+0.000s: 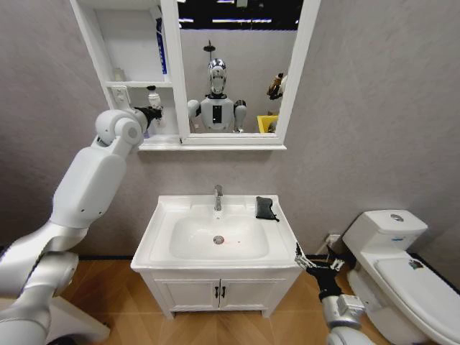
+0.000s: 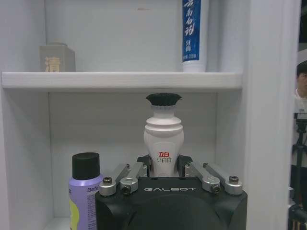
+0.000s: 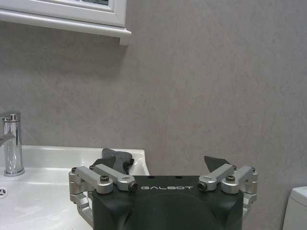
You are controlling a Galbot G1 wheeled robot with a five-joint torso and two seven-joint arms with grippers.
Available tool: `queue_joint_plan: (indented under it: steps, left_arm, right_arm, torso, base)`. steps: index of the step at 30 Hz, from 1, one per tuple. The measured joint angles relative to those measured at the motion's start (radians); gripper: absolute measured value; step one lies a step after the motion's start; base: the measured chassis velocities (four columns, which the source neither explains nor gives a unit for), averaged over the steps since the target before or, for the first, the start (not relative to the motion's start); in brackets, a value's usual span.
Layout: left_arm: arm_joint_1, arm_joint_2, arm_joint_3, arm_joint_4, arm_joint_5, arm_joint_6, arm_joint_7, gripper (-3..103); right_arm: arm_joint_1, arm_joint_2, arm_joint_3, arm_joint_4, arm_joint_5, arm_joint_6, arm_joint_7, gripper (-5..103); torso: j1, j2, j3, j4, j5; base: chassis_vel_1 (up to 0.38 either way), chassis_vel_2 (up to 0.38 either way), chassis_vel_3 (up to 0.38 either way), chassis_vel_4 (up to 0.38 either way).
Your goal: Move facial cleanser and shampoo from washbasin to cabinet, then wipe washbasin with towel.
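The washbasin [image 1: 215, 237], in the lower middle of the head view, carries no bottles now; only the black towel [image 1: 266, 208] lies bunched on its rim to the right of the chrome tap [image 1: 218, 197]. So the carrying part of the job looks nearly done, and the wiping has not begun. In the upper left of the head view the left arm is raised and bent, reaching into the lower compartment of the cabinet [image 1: 97, 43] beside the mirror [image 1: 237, 65]. The left hand [image 2: 164, 170] has its fingers closed around the base of a white bottle with a black cap [image 2: 163, 134], held upright inside that compartment; whether the bottle already rests on the shelf cannot be told. Just beside it, at the lower left of the left wrist view, stands a purple bottle with a black cap [image 2: 85, 191], already put away. What remains, as I judge it, is to let go of the white bottle and then take up the towel. The right hand [image 1: 314, 260] hangs low at the basin's right front corner, fingers spread wide and empty, with the towel beyond it in its wrist view.
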Motion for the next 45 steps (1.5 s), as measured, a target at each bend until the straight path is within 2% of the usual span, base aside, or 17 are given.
queue_joint_plan:
  steps: [2, 8, 18, 19, 22, 23, 24, 25, 27, 28, 29, 31, 32, 34, 35, 40, 45]
  left_arm:
    - [-0.007, -0.016, 0.003, 0.066, 0.059, -0.018, 0.026, 28]
    - [-0.012, -0.065, 0.001, 0.176, 0.106, -0.041, 0.047, 28]
    - [-0.013, -0.083, -0.002, 0.189, 0.119, -0.046, 0.056, 28]
    - [-0.011, -0.082, -0.003, 0.186, 0.117, -0.046, 0.057, 26]
    - [-0.007, -0.082, -0.003, 0.179, 0.114, -0.041, 0.058, 28]
    - [-0.006, -0.082, -0.006, 0.178, 0.112, -0.037, 0.058, 33]
    - [-0.006, -0.082, -0.006, 0.178, 0.112, -0.037, 0.058, 33]
    - [-0.006, -0.082, -0.008, 0.177, 0.108, -0.034, 0.058, 44]
    - [-0.007, -0.082, -0.009, 0.178, 0.107, -0.032, 0.058, 44]
    - [-0.007, -0.082, -0.01, 0.178, 0.107, -0.031, 0.058, 55]
    - [-0.007, -0.082, -0.01, 0.178, 0.107, -0.031, 0.058, 55]
    - [-0.007, -0.081, -0.011, 0.176, 0.106, -0.03, 0.058, 66]
    - [-0.007, -0.081, -0.011, 0.176, 0.106, -0.03, 0.058, 66]
    - [-0.005, -0.078, -0.011, 0.17, 0.106, -0.031, 0.058, 77]
    - [-0.005, -0.078, -0.011, 0.17, 0.106, -0.031, 0.058, 77]
    - [0.015, -0.057, -0.022, 0.114, 0.1, -0.035, 0.05, 97]
    - [0.043, -0.031, -0.038, 0.029, 0.095, -0.036, 0.032, 100]
  right_arm:
    - [-0.001, -0.001, 0.005, 0.0, 0.004, 0.001, 0.0, 100]
    - [-0.007, -0.005, 0.01, -0.015, 0.007, 0.014, 0.0, 100]
    - [-0.008, -0.006, 0.013, -0.017, 0.005, 0.017, 0.001, 100]
    - [-0.008, -0.008, 0.013, -0.018, 0.005, 0.017, 0.001, 100]
    - [-0.008, -0.01, 0.013, -0.019, 0.005, 0.017, 0.001, 100]
    - [-0.008, -0.011, 0.013, -0.019, 0.005, 0.017, 0.001, 100]
    - [-0.008, -0.011, 0.013, -0.019, 0.005, 0.017, 0.001, 100]
    - [-0.007, -0.011, 0.013, -0.018, 0.003, 0.016, 0.001, 100]
    - [-0.005, -0.011, 0.012, -0.018, 0.002, 0.015, 0.001, 100]
    - [-0.004, -0.011, 0.011, -0.017, 0.0, 0.014, 0.001, 100]
    - [-0.004, -0.011, 0.011, -0.017, 0.0, 0.014, 0.001, 100]
    - [-0.002, -0.011, 0.009, -0.016, -0.003, 0.013, 0.001, 100]
    - [-0.002, -0.011, 0.009, -0.016, -0.003, 0.013, 0.001, 100]
    - [-0.002, -0.011, 0.008, -0.015, -0.006, 0.012, 0.001, 100]
    - [-0.002, -0.011, 0.008, -0.015, -0.006, 0.012, 0.001, 100]
    - [-0.001, -0.011, 0.007, -0.011, -0.007, 0.011, 0.001, 100]
    - [-0.002, -0.01, 0.007, -0.01, -0.007, 0.01, 0.001, 100]
  torso:
    - [0.0, 0.0, 0.0, 0.0001, 0.0]
    - [0.0, 0.0, 0.0, 0.0, 0.0]
    - [0.0, 0.0, 0.0, 0.0002, -0.0001]
    - [0.0, 0.0, 0.0, 0.0002, 0.0]
    - [0.0, 0.0, 0.0, 0.0001, -0.0001]
    - [0.0, 0.0, 0.0, 0.0001, 0.0]
    - [0.0, 0.0, 0.0, 0.0001, 0.0]
    - [0.0, 0.0, 0.0, 0.0001, 0.0]
    - [0.0, 0.0, 0.0, 0.0001, -0.0001]
    - [0.0, 0.0, 0.0, 0.0001, -0.0001]
    - [0.0, 0.0, 0.0, 0.0001, -0.0001]
    - [0.0, 0.0, 0.0, 0.0001, -0.0002]
    - [0.0, 0.0, 0.0, 0.0001, -0.0002]
    - [0.0, 0.0, 0.0, 0.0, -0.0001]
    - [0.0, 0.0, 0.0, 0.0, -0.0001]
    - [0.0, 0.0, 0.0, 0.0001, -0.0002]
    - [0.0, 0.0, 0.0, 0.0001, -0.0001]
  base:
    - [0.0, 0.0, 0.0, 0.0]
    - [0.0, 0.0, 0.0, 0.0]
    - [0.0, 0.0, 0.0, 0.0]
    - [0.0, 0.0, 0.0, 0.0]
    - [0.0, 0.0, 0.0, 0.0]
    - [0.0, 0.0, 0.0, 0.0]
    - [0.0, 0.0, 0.0, 0.0]
    - [0.0, 0.0, 0.0, 0.0]
    - [0.0, 0.0, 0.0, 0.0]
    - [0.0, 0.0, 0.0, 0.0]
    - [0.0, 0.0, 0.0, 0.0]
    - [0.0, 0.0, 0.0, 0.0]
    - [0.0, 0.0, 0.0, 0.0]
    - [0.0, 0.0, 0.0, 0.0]
    - [0.0, 0.0, 0.0, 0.0]
    - [0.0, 0.0, 0.0, 0.0]
    - [0.0, 0.0, 0.0, 0.0]
